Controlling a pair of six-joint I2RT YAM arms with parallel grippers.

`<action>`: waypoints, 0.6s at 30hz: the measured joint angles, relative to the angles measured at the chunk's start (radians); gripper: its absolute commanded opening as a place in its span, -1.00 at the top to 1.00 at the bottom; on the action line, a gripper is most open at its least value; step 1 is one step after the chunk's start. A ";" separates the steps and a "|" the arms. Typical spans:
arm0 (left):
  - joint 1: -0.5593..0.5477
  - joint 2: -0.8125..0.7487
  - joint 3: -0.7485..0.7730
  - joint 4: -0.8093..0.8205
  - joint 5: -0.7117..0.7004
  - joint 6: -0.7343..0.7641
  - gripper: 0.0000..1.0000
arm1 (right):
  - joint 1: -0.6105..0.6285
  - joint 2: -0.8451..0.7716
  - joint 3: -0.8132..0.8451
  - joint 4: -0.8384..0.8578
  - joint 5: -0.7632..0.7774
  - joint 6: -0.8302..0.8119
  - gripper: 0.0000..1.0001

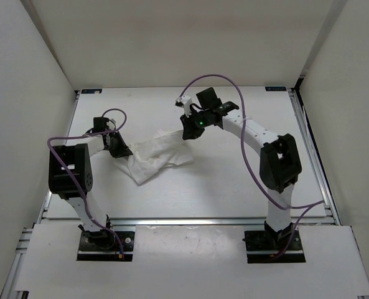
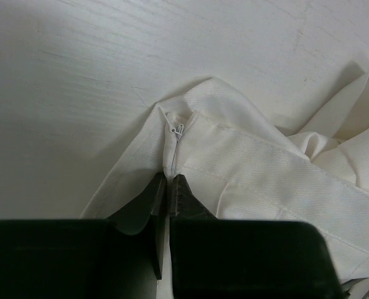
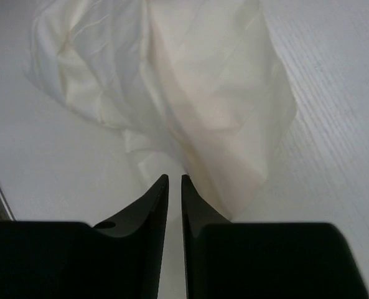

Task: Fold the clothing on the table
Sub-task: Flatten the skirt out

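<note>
Left claw [image 2: 170,178] pinching clothing [image 2: 252,168], white railed table [image 1: 234,184], white walls [image 1: 172,43]

Three plain white walls [image 1: 172,37] enclose a white tabletop [image 1: 234,187] on its left, far and right sides, meeting in straight corners at the back. Silver metal rails [image 1: 184,222] run along the tabletop's edges. A flat white panel [image 1: 190,261] lies across the near side. The light is soft and even, with only faint grey shadows.
</note>
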 measured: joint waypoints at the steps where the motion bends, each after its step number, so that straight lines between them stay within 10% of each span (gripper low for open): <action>1: -0.001 -0.004 -0.003 -0.002 0.000 0.002 1.00 | -0.007 0.033 0.026 0.000 -0.007 0.008 0.65; 15: -0.027 -0.048 -0.048 -0.013 -0.025 0.025 1.00 | -0.043 0.318 0.169 0.137 -0.097 0.149 0.59; 18: -0.025 -0.051 -0.050 -0.021 -0.025 0.029 1.00 | -0.065 0.311 0.170 0.147 -0.124 0.161 0.14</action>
